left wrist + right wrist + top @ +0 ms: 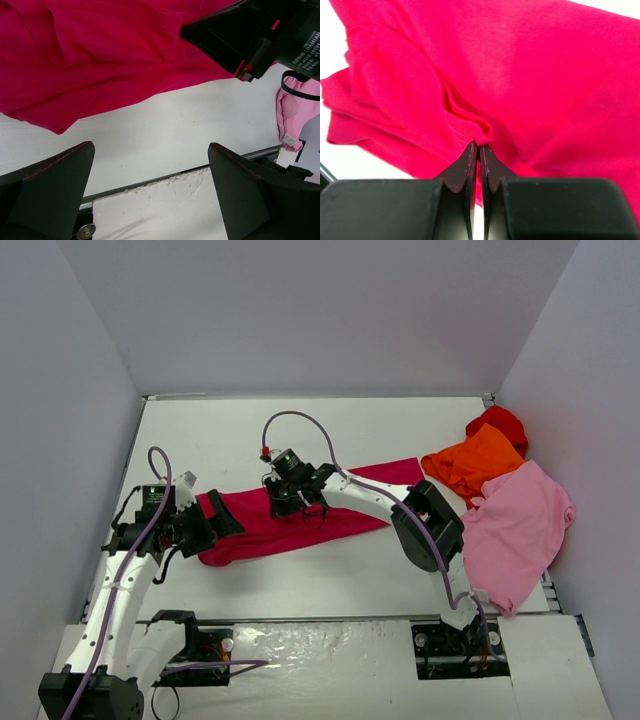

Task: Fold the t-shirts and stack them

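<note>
Right tool (pixel 479 150): jaws closed tight on a raised crease of the crimson t-shirt (pixel 530 90). The pinched ridge of cloth sits right at the fingertips, and the wrist view shows the fabric spreading away from the tips on all sides. From overhead, the right tool (pixel 287 502) stands over the body of the crimson t-shirt (pixel 255 530), toward its left half. The garment lies as a long crumpled band on the counter (pixel 300 585). Its long axis runs diagonally from the near left to the far right. Left tool (pixel 150 190): jaws spread fully and holding nothing. The cloth lies ahead of its fingers (pixel 50 185), not between them, with bare counter in the gap. The left tool (pixel 212 525) is at the near-left end of the band, so the left arm is the nearer one to that end, while the right arm holds the middle. Judgement: any lift or fold hinges on the pinched crease, with the band trailing to both sides of the grip. The light pink t-shirt (pixel 520 530), orange t-shirt (pixel 475 462) and bright red t-shirt (pixel 500 423) lie heaped at the right edge, well apart from both tools.
</note>
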Robot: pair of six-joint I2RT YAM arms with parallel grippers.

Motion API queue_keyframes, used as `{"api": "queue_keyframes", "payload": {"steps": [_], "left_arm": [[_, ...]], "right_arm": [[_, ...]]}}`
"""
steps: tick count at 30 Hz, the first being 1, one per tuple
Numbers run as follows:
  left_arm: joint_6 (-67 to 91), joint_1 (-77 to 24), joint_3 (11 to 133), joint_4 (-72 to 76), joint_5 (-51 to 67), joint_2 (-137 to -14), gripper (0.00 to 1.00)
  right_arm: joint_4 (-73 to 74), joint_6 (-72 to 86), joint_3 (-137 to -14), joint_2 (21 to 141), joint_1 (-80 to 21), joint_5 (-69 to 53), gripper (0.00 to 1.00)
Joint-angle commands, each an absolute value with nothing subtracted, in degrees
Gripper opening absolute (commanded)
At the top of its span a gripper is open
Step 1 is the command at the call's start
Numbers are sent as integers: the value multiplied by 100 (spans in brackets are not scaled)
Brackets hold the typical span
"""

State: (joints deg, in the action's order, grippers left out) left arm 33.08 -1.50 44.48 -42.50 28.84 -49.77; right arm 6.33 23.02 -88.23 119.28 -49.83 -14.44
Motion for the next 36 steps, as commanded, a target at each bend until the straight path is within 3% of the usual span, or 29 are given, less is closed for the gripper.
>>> {"api": "queue_keyframes", "payload": {"steps": [1, 11, 12, 15, 23, 27, 31, 36], "left_arm": [[3243, -158, 4525, -3906, 2910, -5087, 97], [3296, -158, 4400, -3674, 2971, -5159, 97], [3299, -158, 4392, -3671, 2974, -5153, 97], [3313, -158, 4351, -3665, 2997, -5090, 97], [3257, -158, 4399, -3801, 2944, -5036, 97], [3226, -158, 4438, -3849, 2919, -5036, 97], [3296, -158, 4465, -3750, 2891, -5073, 97], [3402, -154, 4541, -3373, 2904, -5517, 97]], "right_arm": [[527, 2347, -8746, 10982, -5245, -1414, 0], [519, 2388, -7576, 10259, -6046, -1020, 0], [516, 2405, -7488, 10245, -6059, -1020, 2], [510, 2521, -7132, 10222, -6177, -1098, 25], [597, 2624, -6926, 9932, -6293, -914, 38], [658, 2571, -7042, 9768, -6285, -562, 51], [774, 2306, -7616, 10026, -6239, -308, 54], [897, 2026, -8402, 10764, -5844, -390, 50]]}}
